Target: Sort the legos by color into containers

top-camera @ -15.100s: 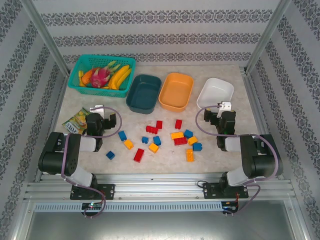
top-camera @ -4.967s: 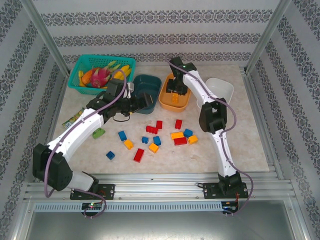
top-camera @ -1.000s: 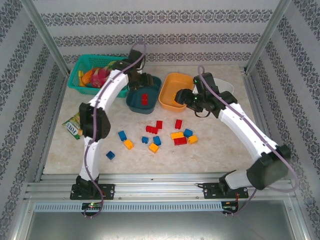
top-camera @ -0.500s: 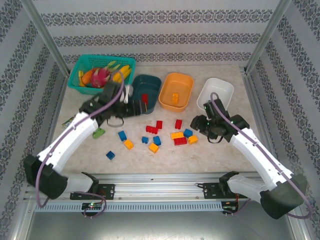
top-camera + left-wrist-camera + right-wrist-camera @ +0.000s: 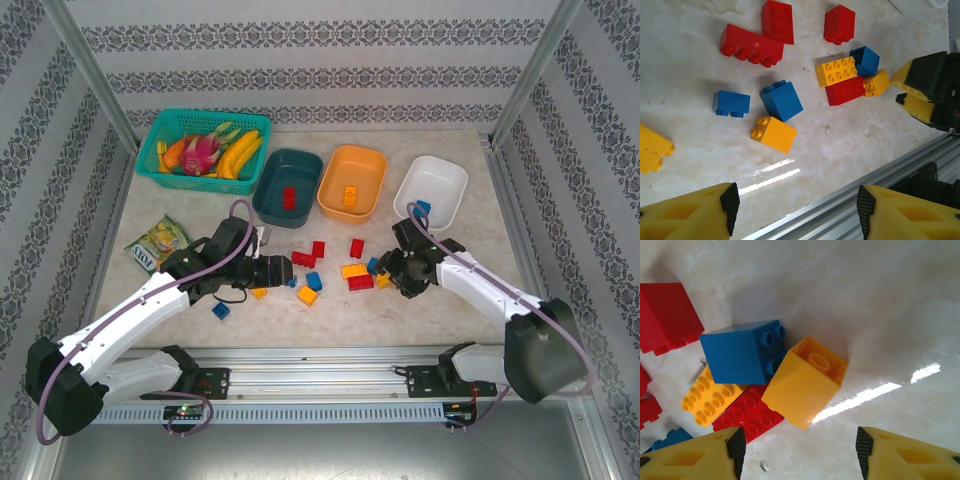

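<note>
Pale marbled table (image 5: 330, 320); striped patterned walls (image 5: 320, 60); aluminium posts (image 5: 92, 75).

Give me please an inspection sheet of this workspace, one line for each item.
Surface: pale marbled tabletop, glare spots, no spill seen.
Job's things: dark teal plastic tub holds one red brick; orange plastic tub holds one yellow brick; white plastic tub has a blue brick at its near-left edge; loose red, blue and yellow studded bricks lie mid-table.
Clutter: teal lattice basket of toy fruit; green juice packet.
Grippers: left tool open, empty; right tool open, tipped yellow cube brick just ahead.
Cables: thin purple cables follow both arms; no snag seen.
Surroundings: patterned wallpaper walls, aluminium frame rail.
</note>
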Controlling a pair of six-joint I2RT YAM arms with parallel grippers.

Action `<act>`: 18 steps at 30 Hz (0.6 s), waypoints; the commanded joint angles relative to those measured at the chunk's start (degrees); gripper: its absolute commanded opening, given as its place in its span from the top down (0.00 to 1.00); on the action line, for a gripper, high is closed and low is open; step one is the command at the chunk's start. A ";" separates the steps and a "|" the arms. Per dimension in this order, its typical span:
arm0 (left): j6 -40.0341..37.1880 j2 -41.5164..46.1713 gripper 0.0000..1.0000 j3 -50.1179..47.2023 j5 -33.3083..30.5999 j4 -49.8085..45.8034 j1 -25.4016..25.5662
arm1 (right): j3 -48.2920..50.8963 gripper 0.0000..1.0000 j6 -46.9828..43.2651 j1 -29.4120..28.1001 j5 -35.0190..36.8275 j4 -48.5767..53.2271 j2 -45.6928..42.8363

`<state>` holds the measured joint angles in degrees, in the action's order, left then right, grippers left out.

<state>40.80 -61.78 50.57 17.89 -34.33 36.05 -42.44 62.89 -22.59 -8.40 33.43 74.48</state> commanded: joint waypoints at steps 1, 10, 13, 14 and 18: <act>0.82 0.52 0.34 0.75 -1.16 1.98 1.01 | -0.54 0.37 0.91 0.44 -1.87 -3.07 1.91; 0.99 0.29 0.34 0.97 -1.10 2.25 1.30 | -1.18 0.39 -0.83 0.92 -1.96 -5.44 7.40; 1.03 -0.16 0.34 1.22 -0.96 2.20 1.37 | -2.14 0.41 -1.91 1.09 -1.49 -4.56 9.12; 0.96 -0.20 0.34 1.38 -1.02 2.16 1.39 | -2.19 0.42 -2.21 1.30 -1.45 -4.43 9.43; 1.14 -0.45 0.34 1.72 -1.28 2.16 1.46 | -1.99 0.44 -3.43 1.82 -0.50 -4.05 9.94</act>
<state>41.06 -62.11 50.59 17.50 -33.78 36.45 -43.22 61.28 -21.50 -9.93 28.67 83.74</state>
